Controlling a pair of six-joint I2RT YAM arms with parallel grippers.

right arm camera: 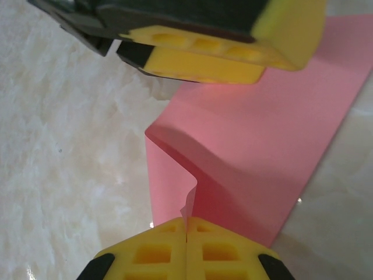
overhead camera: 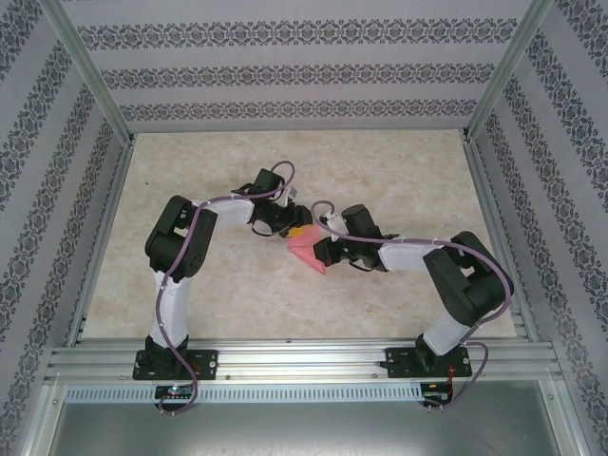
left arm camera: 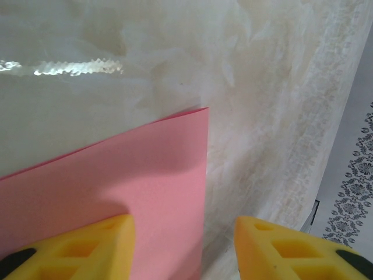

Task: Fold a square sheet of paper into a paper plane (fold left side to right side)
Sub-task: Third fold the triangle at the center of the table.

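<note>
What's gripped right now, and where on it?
The right gripper is shut on the thin pink-red paper sheet, pinching a lifted part of its edge. The left gripper is open above the sheet, clamping nothing.

Two matching black-and-white arms with yellow fingers

The left arm (overhead camera: 179,261) and the right arm (overhead camera: 461,285) share one build: a black base plate (overhead camera: 176,361), a white lower link (overhead camera: 171,309), bulky rounded black joint housings (overhead camera: 176,233) and a pale upper link. A thin purple-grey cable (overhead camera: 408,246) loops out at each base and follows the arm to the wrist, with slack curls near the end. The left gripper (left arm camera: 183,233) and the right gripper (right arm camera: 186,224) carry bright yellow plastic fingers (right arm camera: 169,233), blocky and blunt-tipped, moulded with rows of square pockets. Black pieces sit at their outer rear corners, and the body behind them is black.
</note>
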